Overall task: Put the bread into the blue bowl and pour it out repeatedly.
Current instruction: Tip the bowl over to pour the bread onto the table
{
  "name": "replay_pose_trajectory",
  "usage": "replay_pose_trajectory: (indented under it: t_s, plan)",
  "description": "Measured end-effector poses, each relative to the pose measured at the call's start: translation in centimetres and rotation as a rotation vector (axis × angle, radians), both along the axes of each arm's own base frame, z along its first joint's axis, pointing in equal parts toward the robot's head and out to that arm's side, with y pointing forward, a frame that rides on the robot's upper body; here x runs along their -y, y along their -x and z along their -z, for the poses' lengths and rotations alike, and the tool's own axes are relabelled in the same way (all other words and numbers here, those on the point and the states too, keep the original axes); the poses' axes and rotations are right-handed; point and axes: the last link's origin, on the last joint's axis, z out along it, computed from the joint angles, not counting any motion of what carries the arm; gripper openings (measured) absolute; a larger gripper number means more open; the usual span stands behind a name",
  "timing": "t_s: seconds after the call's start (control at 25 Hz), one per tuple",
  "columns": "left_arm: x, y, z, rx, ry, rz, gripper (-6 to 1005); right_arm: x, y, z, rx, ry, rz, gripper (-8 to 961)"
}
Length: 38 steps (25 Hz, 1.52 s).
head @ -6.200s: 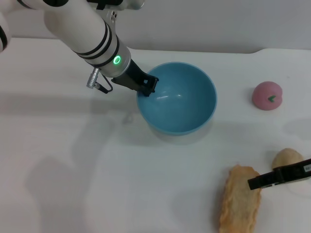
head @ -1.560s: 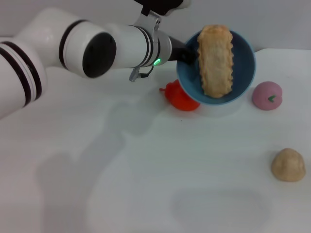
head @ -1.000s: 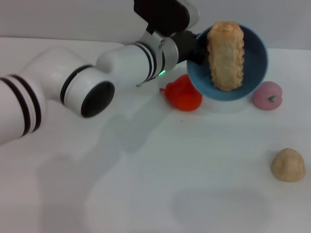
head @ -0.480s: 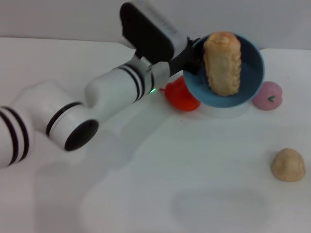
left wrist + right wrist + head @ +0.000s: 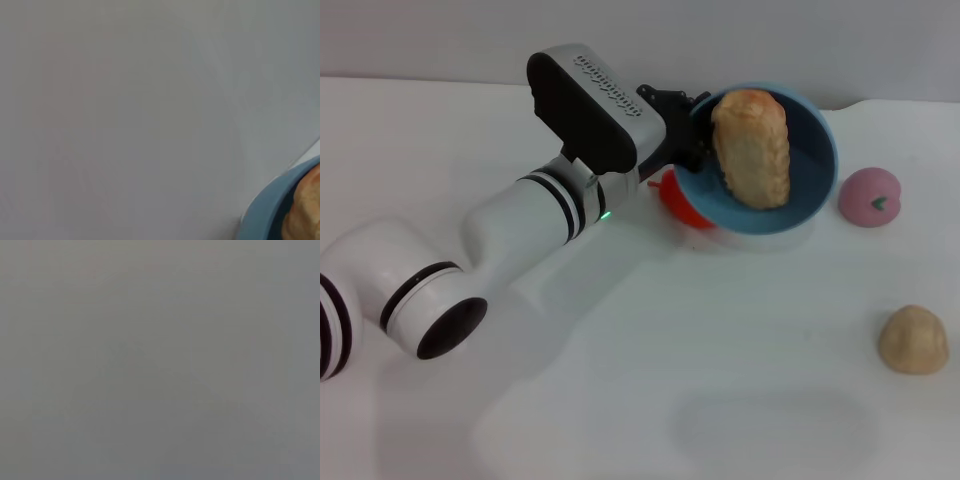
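The left gripper holds the blue bowl by its rim, up off the table in the upper middle of the head view. A moment ago the bowl sat a bit more to the right; now it has swung left and tipped further. The bread has not fallen out yet and leans inside the bowl. It looks ready to slide out soon. The right gripper is not seen.
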Motion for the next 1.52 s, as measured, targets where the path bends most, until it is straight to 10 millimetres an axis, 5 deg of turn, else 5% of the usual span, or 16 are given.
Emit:
replay_pose_trajectory:
  t_s: [0.44,0.84,1.08,1.52]
  plan:
    - [-0.5,0.4,-1.0,-0.216,-0.127,0.177,0,-0.1,0.0,-0.1,0.0,-0.004,0.003,563]
    - [-1.6,1.7,-2.2,-0.275,-0.174,0.149,-1,-0.4,0.2,-0.1,0.0,-0.004,-0.002,563]
    - [-1.9,1.7,-2.7,-0.232,-0.204,0.123,0,-0.8,0.5,0.0,0.02,-0.011,-0.017,564]
    - [-2.2,-1.7,-5.2,0.024,-0.364,0.142,-1,-1.3,1.0,1.0,0.065,0.038,-0.039,564]
